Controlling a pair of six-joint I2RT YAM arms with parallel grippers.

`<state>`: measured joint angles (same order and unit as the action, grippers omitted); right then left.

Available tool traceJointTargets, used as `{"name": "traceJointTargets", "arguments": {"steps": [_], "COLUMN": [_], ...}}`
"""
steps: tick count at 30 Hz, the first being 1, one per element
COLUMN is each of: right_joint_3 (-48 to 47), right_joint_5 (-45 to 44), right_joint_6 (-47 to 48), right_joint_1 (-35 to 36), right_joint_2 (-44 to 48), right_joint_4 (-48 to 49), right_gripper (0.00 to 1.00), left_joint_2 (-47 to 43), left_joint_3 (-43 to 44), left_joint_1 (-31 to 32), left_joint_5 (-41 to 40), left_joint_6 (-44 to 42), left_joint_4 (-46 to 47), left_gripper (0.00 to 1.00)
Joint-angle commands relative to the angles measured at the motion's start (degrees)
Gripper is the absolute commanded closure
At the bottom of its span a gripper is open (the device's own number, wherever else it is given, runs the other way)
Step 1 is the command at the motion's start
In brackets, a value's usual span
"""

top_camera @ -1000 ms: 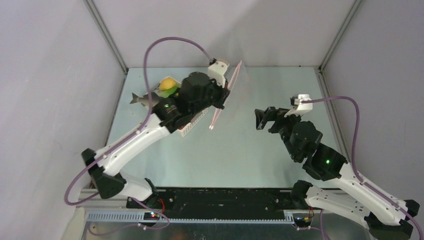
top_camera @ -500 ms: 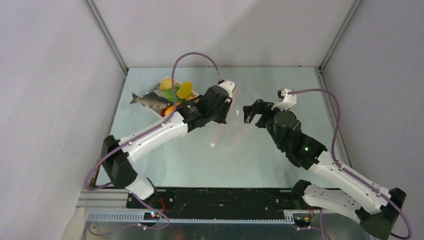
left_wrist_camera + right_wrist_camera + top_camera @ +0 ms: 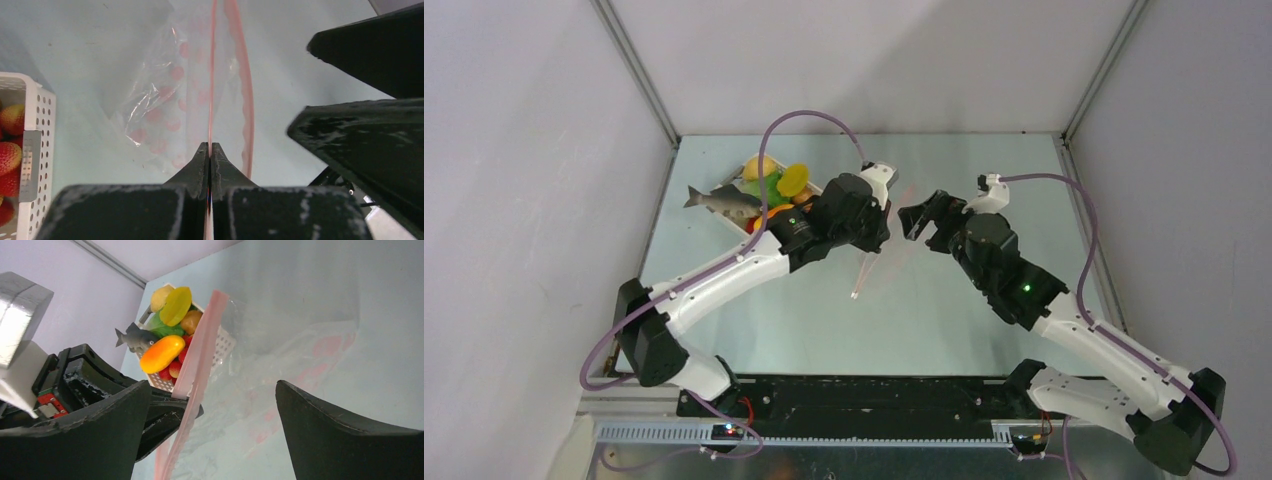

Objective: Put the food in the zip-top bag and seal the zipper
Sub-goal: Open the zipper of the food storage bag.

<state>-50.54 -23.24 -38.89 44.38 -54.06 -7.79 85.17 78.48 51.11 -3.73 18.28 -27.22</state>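
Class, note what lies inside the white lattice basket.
Piled in the basket: a yellow piece, an orange one, a green one, a brown one, red strawberries, a grey fish at the rim. The bag's pink strip crosses in front; whatever lies under the pile is hidden.

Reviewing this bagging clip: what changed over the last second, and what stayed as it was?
The left fingers, shut on the bag's pink strip, lowered the bag beside the basket. The right fingers swung left, close up to the strip. Unchanged: the left grip, the right fingers open, the food in the basket.
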Motion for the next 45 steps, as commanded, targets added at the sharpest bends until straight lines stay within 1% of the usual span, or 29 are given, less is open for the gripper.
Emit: {"name": "traceJointTargets", "arguments": {"steps": [1,8,13,17,19,21,22,24,29,32,37,41,45], "right_joint_3": [-0.43,-0.43,-0.43,-0.43,-0.43,-0.43,-0.43,-0.43,-0.43,-0.52,-2.54,-3.91,-3.95], "right_joint_5": [1.6,1.9,-0.4,-2.09,-3.05,-4.32,-5.33,-6.99,-8.21,-6.51,-4.48,-4.59,-4.58], "right_joint_6": [-3.31,-5.27,-6.17,-6.26,-6.48,-6.6,-6.74,-6.82,-6.19,-5.28,-4.65,-4.64,-5.66], "right_joint_1": [-0.23,0.12,0.91,1.59,1.61,1.71,1.82,2.25,2.54,2.5,2.01,1.86,0.92], "right_joint_2": [-2.01,-4.46,-4.11,-5.29,-5.79,-6.13,-6.23,-6.23,-6.95,-7.92,-10.17,-11.33,-11.65], "right_joint_4": [1.12,-1.09,-5.68,-8.06,-8.97,-9.61,-9.9,-10.25,-8.86,-5.61,-3.21,-2.36,-3.48], "right_gripper": [0.01,0.04,0.04,0.04,0.05,0.08,0.11,0.13,0.13,0.13,0.13,0.13,0.13], "left_joint_2": [-1.94,-2.29,-2.67,-3.54,-4.29,-5.09,-5.49,-6.08,-6.88,-6.5,-4.83,-2.87,-2.65], "left_joint_3": [-0.24,-0.55,-0.82,-0.84,-1.18,-1.45,-1.54,-1.42,-1.68,-1.04,0.78,2.99,3.02], "left_joint_1": [0.36,0.31,0.38,0.31,0.32,0.38,0.37,0.37,0.54,1.64,3.94,5.82,6.35], "left_joint_5": [2.53,1.09,-2.68,-3.72,-3.99,-4.38,-4.61,-5.06,-3.31,-3.11,-3.49,-4.5,-5.53], "left_joint_6": [1.11,1.47,1.8,1.73,1.82,1.8,1.63,1.4,0.33,-0.92,-0.82,-0.28,-0.3], "left_joint_4": [3.17,2.65,2.2,2.2,2.63,2.91,2.94,2.81,4.41,4.63,4.38,2.86,2.59], "left_gripper": [1.0,1.0,1.0,1.0,1.0,1.0,1.0,1.0,1.0,1.0,1.0,1.0,1.0]}}
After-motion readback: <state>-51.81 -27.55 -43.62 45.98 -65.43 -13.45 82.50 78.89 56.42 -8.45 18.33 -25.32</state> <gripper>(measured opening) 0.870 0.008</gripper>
